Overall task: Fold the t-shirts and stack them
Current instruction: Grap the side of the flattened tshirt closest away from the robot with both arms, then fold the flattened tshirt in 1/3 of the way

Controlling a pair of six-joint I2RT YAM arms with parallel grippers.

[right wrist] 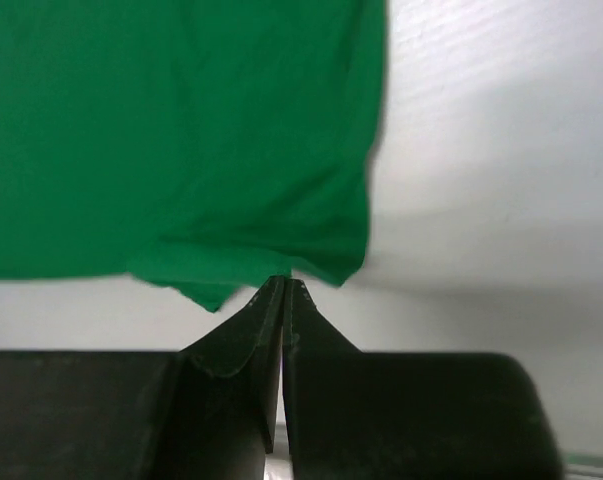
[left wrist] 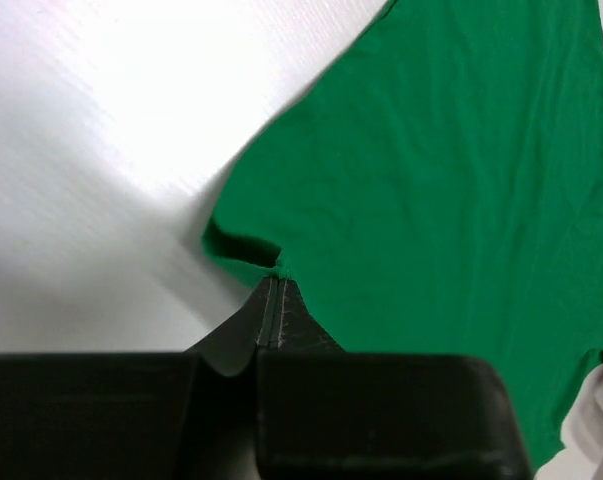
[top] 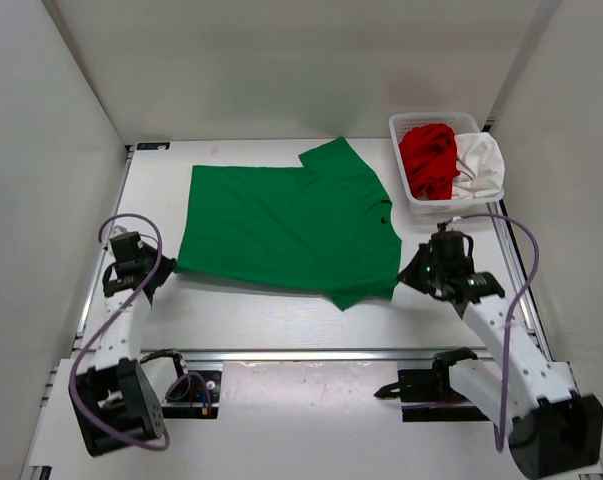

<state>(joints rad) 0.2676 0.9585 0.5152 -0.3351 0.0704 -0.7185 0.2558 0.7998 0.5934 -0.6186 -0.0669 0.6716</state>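
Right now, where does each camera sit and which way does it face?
Top: above and behind the arms, looking down on the table; the left arm and right arm show, with the green shirt spread flat and the basket at far right.
Left wrist: on the left arm, looking past the shut left gripper at the shirt's near-left corner.
Right wrist: on the right arm, looking past the shut right gripper at the shirt's near-right edge.
Shared: all three show the green shirt; only the top and left wrist show the basket.

likely a robotics lab, white walled enclosure (top: 281, 60), white table (top: 161, 175), metal rail (top: 311, 354)
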